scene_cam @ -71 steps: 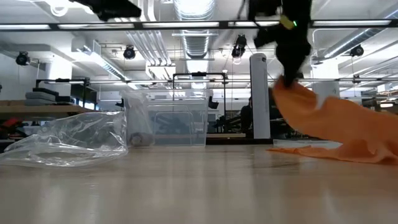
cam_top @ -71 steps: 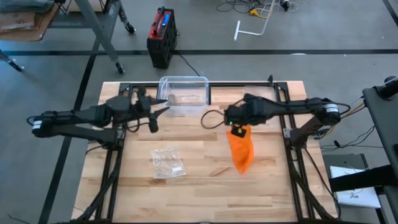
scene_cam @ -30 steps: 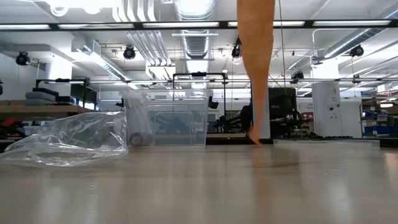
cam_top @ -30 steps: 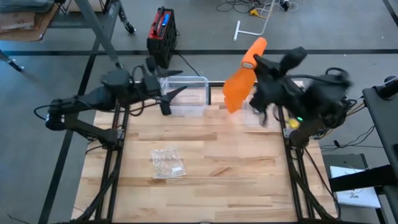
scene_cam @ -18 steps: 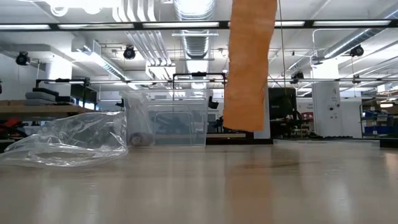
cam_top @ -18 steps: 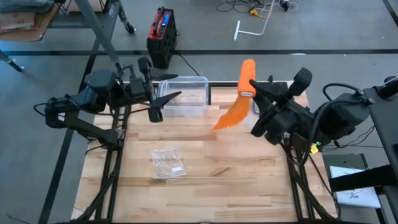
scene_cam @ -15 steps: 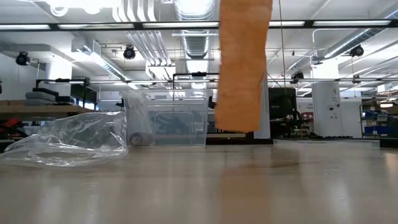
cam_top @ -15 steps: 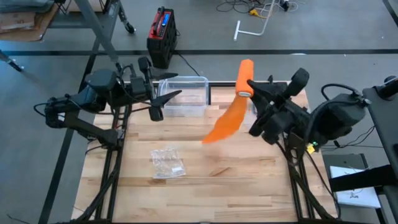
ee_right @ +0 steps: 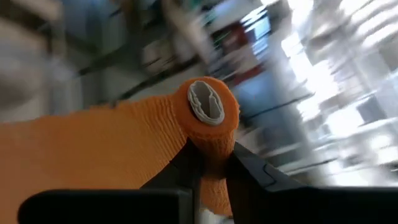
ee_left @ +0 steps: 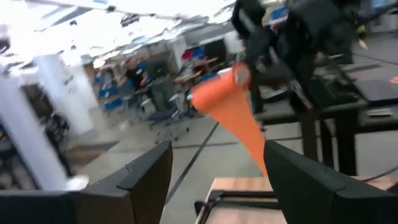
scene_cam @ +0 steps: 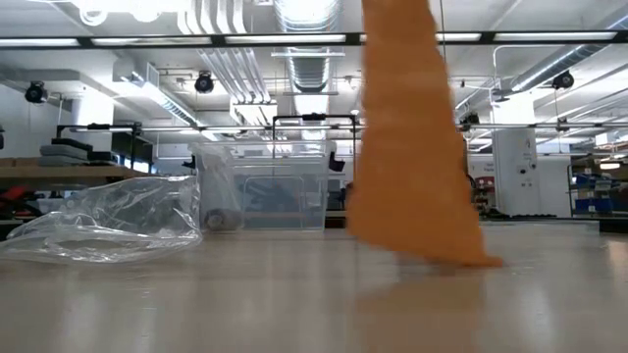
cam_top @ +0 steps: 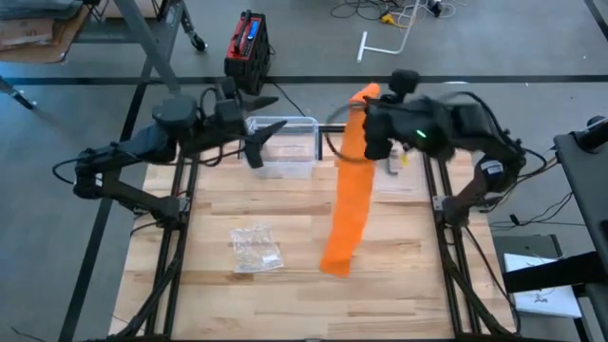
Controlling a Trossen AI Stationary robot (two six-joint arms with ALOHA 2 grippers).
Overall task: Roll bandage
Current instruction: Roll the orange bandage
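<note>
Bandage (cam_top: 348, 195) now hangs unrolled to table (cam_top: 399, 256), prev. lifted.

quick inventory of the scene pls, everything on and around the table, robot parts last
bandage: 1, orange, roll end held high over the table's far side, tail hanging to the wood
clear bin: 1, transparent, far edge of table, centre
plastic bag: 1, clear, crumpled, on the table left of centre
table: 1, light wood, black frame
red-black box: 1, on the floor beyond the table
left gripper: open, raised near the bin, holding nothing
right gripper: shut on the bandage roll
</note>
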